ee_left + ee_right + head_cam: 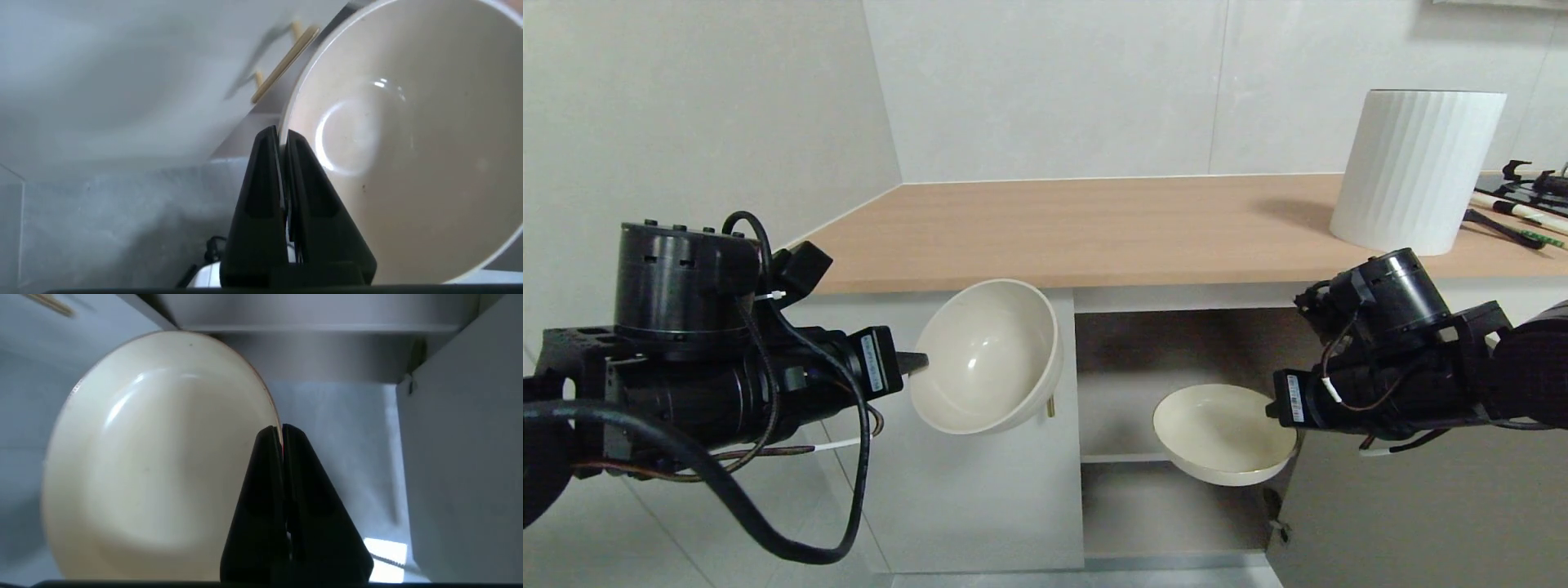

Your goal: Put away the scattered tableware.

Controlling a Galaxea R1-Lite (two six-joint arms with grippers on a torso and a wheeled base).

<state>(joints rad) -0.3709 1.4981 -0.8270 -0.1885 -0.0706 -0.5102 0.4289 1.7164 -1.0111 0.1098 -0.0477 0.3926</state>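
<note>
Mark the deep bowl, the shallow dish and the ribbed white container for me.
deep bowl (984, 359), head view, inner wall.
shallow dish (1221, 429), head view, inside centre.
ribbed white container (1417, 167), head view, side wall.

No text can be read anywhere. A white sticker (876, 364) sits on the body of the left gripper (920, 362), and a second white sticker (1295, 399) on the right gripper (1269, 409). The print on both is too small to make out.
</note>
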